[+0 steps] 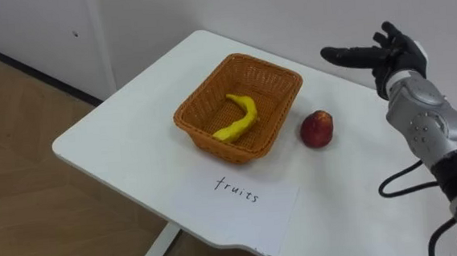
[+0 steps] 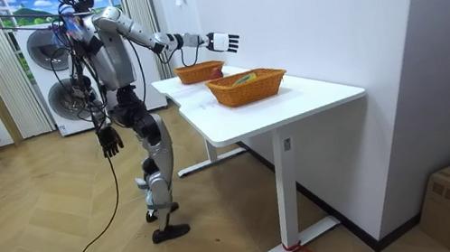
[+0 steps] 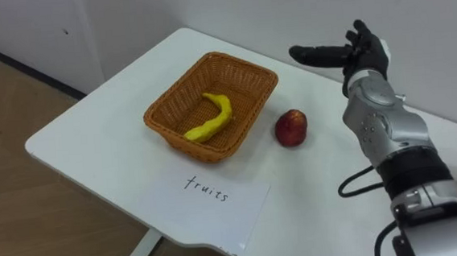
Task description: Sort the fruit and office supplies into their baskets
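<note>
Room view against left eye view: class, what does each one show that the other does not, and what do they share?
Room view: the left hand hanging at the robot's side, a second basket and a washing machine. Left eye view: the banana in the fruit basket and a handwritten paper label. Both: the white table, the red fruit beside that basket, and the open right hand raised above the table.

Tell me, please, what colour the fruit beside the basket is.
Red; the fruit shows best in the left eye view.
</note>
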{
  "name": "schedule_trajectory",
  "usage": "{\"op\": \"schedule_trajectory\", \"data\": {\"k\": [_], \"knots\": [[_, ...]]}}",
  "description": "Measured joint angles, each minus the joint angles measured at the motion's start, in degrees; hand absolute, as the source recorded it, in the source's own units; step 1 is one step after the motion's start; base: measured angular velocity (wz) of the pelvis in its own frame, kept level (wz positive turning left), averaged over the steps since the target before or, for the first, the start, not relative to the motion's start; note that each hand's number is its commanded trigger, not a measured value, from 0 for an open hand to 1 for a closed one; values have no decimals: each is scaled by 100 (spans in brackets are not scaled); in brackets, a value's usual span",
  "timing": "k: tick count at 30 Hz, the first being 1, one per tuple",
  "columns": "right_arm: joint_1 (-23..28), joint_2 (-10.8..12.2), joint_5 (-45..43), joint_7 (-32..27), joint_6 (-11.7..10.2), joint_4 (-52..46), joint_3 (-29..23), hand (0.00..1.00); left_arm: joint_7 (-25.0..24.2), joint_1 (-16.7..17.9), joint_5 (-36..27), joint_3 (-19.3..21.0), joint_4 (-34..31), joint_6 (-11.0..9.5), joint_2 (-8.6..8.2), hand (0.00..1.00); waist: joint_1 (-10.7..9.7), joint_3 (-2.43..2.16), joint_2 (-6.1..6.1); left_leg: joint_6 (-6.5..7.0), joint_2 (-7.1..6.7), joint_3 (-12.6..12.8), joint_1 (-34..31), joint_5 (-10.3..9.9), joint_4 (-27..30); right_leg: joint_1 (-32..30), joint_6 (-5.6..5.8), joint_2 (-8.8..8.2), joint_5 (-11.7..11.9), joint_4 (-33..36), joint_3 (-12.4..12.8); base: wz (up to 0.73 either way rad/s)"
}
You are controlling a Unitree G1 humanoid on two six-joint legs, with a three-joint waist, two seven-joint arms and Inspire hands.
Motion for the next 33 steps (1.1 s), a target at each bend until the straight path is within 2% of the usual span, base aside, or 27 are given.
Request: {"op": "schedule_trajectory", "data": {"k": [5,9,11,17,26,33], "knots": [[10,0,-3,-24,0,331,1,0,-130,43,3,1,-8,-11,1,0,-7,-18,1,6,0,-19,18,9,-8,24,0,7,0,-8,-7,0],[88,1,-1,-41,-58,495,71,0,-208,80,-13,-3,-10,-16,14,0,-4,-3,4,4,-2,-32,81,7,-33,81,1,12,0,-14,-5,2],[256,7,10,-28,-57,510,82,0,-206,80,-59,-117,-20,-30,49,0,74,7,-44,0,0,-44,66,5,-25,63,1,18,0,-11,3,0],[427,13,8,58,-57,641,288,0,-210,80,-55,-217,4,-107,153,0,130,37,-131,-7,-20,-104,-26,8,39,21,-1,23,-1,-17,-9,3],[430,16,2,2,-63,746,356,0,-183,50,-61,-232,-9,-122,304,0,248,13,-220,5,-100,-222,-400,-1,247,-210,0,33,-4,-28,-66,10],[431,15,-4,-29,-76,745,566,0,-80,-67,-72,-394,-6,-148,366,0,247,31,-225,5,-82,-229,-645,0,299,-440,-5,46,-1,-11,-20,2]]}}
